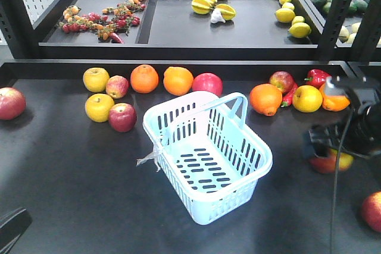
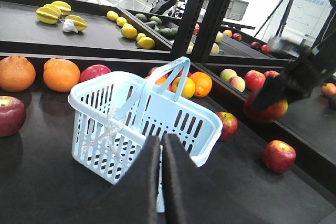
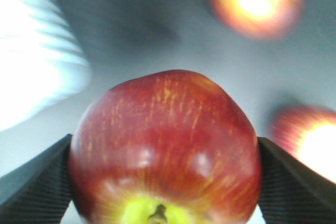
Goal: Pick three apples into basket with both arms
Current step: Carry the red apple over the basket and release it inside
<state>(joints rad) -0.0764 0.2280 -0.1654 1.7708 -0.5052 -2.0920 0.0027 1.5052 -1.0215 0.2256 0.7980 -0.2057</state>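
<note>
Now, carry and release with care

Front view: the right tool (image 1: 329, 150) hangs by the right edge of the tabletop (image 1: 71, 194), closed from above on a red apple (image 1: 327, 162). The basket (image 1: 253, 173) stands mid-tabletop, well apart from that apple. It is empty and mouth up, and its long axis seems to slant from far-left to near-right, with the handle tipped toward the far edge. The left tool (image 1: 12, 225) shows only as a dark piece at the near-left corner.

Left wrist view: the left tool's pads lie flat against each other with nothing between them, and the basket is just beyond. Off to the right, the held apple looks lifted clear of the surface.

Right wrist view: the apple fills the gap between the two pads, pinched across its widest part. Its yellow-green stalk hollow faces the camera, so the core axis runs along the tool; being round, it has no real long axis. The basket is a pale blur at upper left.

A good carry, I judge, rises above rim and handle and enters on the side away from the handle. The tool should go low inside before it lets go, so the apple does not bounce out.
</note>
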